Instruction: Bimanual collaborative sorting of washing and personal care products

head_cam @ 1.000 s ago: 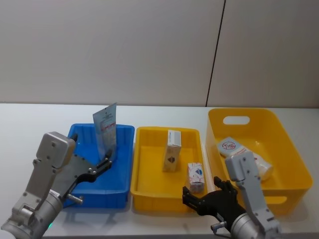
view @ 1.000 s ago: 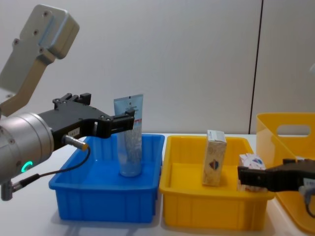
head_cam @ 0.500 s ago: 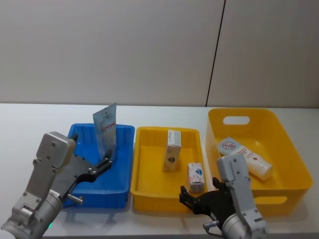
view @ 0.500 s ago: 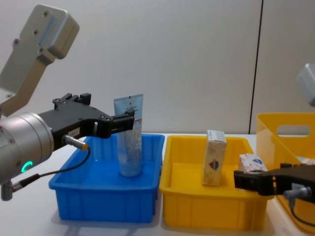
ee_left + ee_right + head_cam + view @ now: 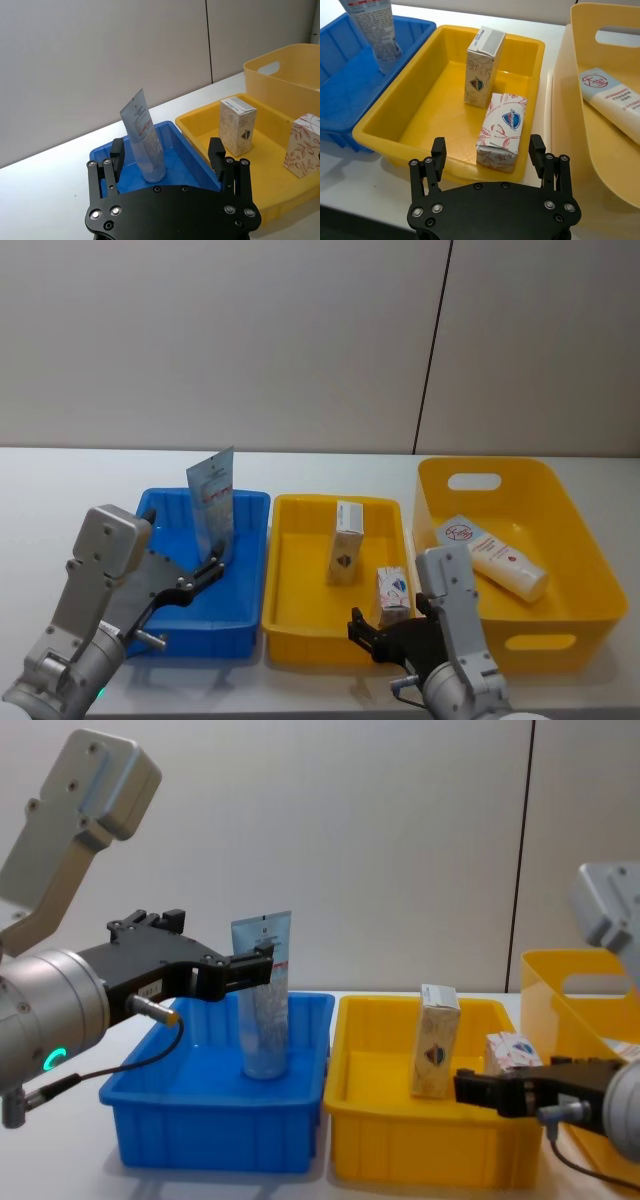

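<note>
Tubes and boxes are spread over three containers on the white table (image 5: 60, 490): one pale squeeze tube (image 5: 211, 502) stands upright, leaning a little, in the blue tray (image 5: 205, 643). A tall box (image 5: 346, 542) and a short printed box (image 5: 393, 596) stand in the shallow yellow tray (image 5: 310, 645). A second tube (image 5: 493, 555) lies flat in the deep yellow bin (image 5: 580, 540). Against a second ago, the right gripper (image 5: 487, 145) has slid toward the robot's left. It was in front of the deep bin, where its arm hid part of the lying tube. It is now at the near wall of the shallow yellow tray, and the lying tube shows along its whole length. None of the products has shifted, and the left arm has not moved. The right gripper's fingers are spread wide and hold nothing. In its wrist view the short box sits just ahead in line with the gap, inside the tray, and neither finger touches it. The left gripper (image 5: 166, 149) hangs over the near part of the blue tray, fingers likewise spread wide and empty. The standing tube is beyond the tips, nearer one finger; whether that finger grazes it cannot be told.
</note>
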Robot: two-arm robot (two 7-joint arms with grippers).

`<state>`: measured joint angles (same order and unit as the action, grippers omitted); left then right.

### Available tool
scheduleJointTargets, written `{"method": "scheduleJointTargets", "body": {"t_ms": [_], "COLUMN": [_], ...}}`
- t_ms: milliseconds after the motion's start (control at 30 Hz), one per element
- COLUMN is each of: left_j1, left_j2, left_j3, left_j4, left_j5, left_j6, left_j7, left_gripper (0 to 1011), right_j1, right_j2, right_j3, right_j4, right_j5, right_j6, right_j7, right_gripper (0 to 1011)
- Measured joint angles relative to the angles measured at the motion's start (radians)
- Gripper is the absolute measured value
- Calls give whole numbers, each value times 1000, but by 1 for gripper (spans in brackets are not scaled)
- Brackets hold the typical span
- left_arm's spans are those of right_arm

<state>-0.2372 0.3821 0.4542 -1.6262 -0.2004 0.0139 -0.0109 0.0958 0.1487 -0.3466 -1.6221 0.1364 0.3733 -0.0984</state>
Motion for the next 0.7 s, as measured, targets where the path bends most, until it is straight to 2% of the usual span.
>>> {"method": "scheduleJointTargets", "body": {"t_ms": [700], "left_j1": [0], "left_j2": [0], "left_j3": [0], "left_j4": [0], "left_j5": [0], "left_j6": [0], "left_j7": [0], "left_gripper": [1001], "right_j1": [56], "right_j2": [-85], "right_j3": [-6], "right_j4": [120], "right_j5": [-53], "right_j6": [-21], "right_j7": [-74], "right_gripper": [1003]}}
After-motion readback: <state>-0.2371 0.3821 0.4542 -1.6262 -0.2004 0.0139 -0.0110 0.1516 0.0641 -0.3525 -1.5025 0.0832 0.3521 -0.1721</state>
